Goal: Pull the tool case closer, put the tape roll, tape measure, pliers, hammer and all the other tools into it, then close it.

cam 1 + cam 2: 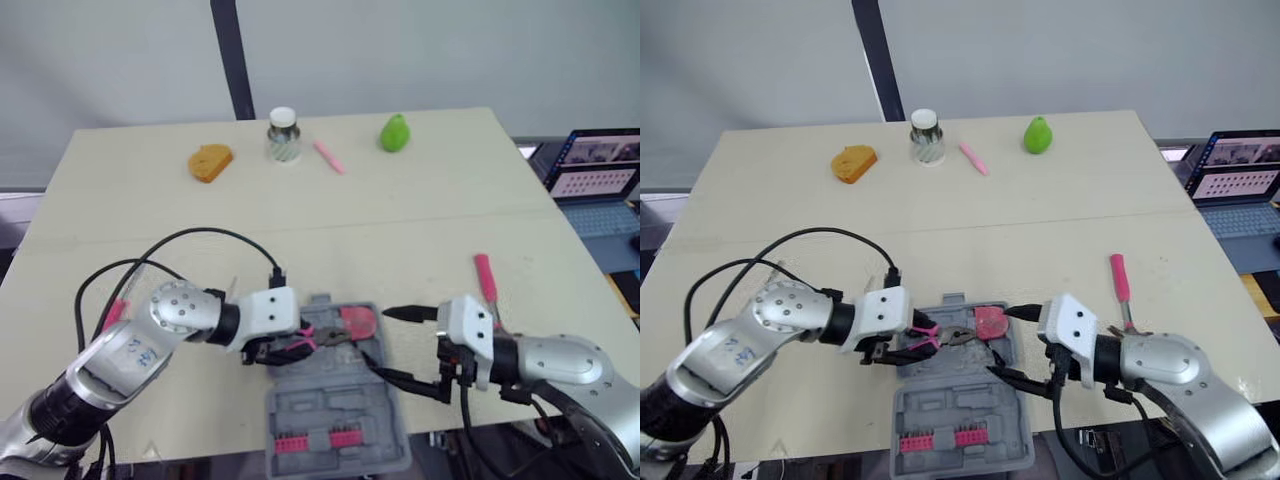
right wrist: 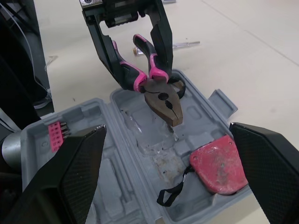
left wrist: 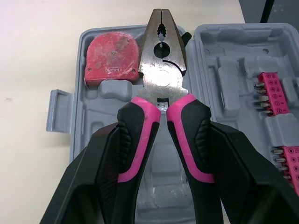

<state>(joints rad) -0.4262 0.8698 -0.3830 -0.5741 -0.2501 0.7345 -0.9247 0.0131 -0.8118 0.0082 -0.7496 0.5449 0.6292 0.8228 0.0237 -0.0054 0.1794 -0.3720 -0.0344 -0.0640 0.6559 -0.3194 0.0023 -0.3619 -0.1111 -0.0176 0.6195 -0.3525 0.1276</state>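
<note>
item: pliers (image 3: 161,79), pink-and-black handles, steel nose shut. location: in the air over the open tool case (image 1: 335,395), above the half farther from the robot, nose pointing toward the tape measure (image 3: 112,56).

holder: left gripper (image 1: 288,347), fingers pinching both handles from outside, grip near the pivot end.

item: tape measure, red, already seated in a corner pocket of that same half.

item: right gripper (image 1: 385,343), fingers spread wide and empty, hanging just beside the case's right edge.

item: pink-handled tool (image 1: 485,278), type not clear, lying on the surface well apart from the case, to the right.

step in hand, judged: set the pliers into the case.

handling notes: turn the pliers so their length runs along the moulded recess beside the tape measure; lower until the metal rests on the plastic, then part the fingers. pliers left riding on a ridge would likely stop the lid closing. the right gripper could steady the case wall during release.
</note>
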